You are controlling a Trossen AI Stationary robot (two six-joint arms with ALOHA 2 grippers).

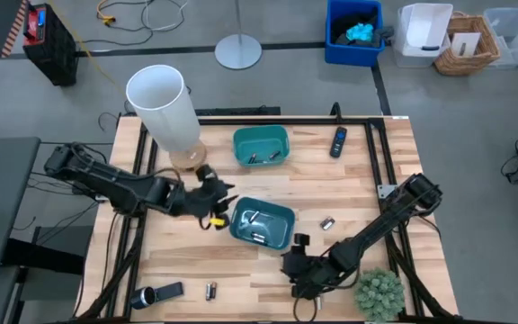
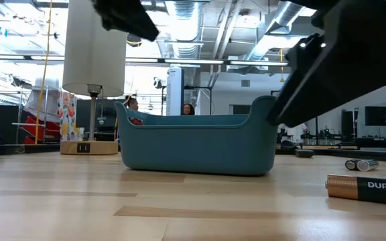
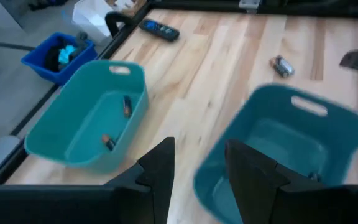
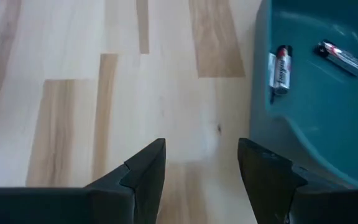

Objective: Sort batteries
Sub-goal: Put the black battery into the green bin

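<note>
Batteries, small dark and silvery cylinders with metal ends, lie in several places on the pale wooden slatted table (image 1: 349, 180). Three slim silver-and-red batteries (image 4: 280, 68) lie inside the near teal plastic bin (image 1: 262, 223) at the table's middle; the right wrist view shows them on its floor, two side by side by the wall and one farther in. The far teal plastic bin (image 1: 261, 145), set beyond the first near the far edge, holds at least two dark batteries (image 3: 127, 104) on its floor. A pair of loose silvery batteries (image 1: 327, 222) rests on bare wood to the right of the near bin, and another loose pair (image 1: 210, 291) lies near the near edge on the left, just beside a black and silver flashlight-like cylinder (image 1: 156, 293). A copper-and-black battery with white lettering (image 2: 367, 187) fills the low view's right foreground, with a pair of silvery cylinders (image 2: 360, 164) behind it. Left gripper (image 1: 214, 207), dark, two-fingered: poised just left of the near bin above its left rim, fingers (image 3: 160, 171) spread and empty. Right gripper (image 1: 293, 261), dark, two-fingered: low over bare wood just near-right of the near bin, fingers (image 4: 146, 168) spread and empty. Other items: tall white cylindrical lamp on a round wooden base (image 1: 167, 108) at the far left of the table; black remote-like device with a blue part (image 1: 338, 141) at the far right; green spiky artificial plant (image 1: 380, 293) at the near right corner.
</note>
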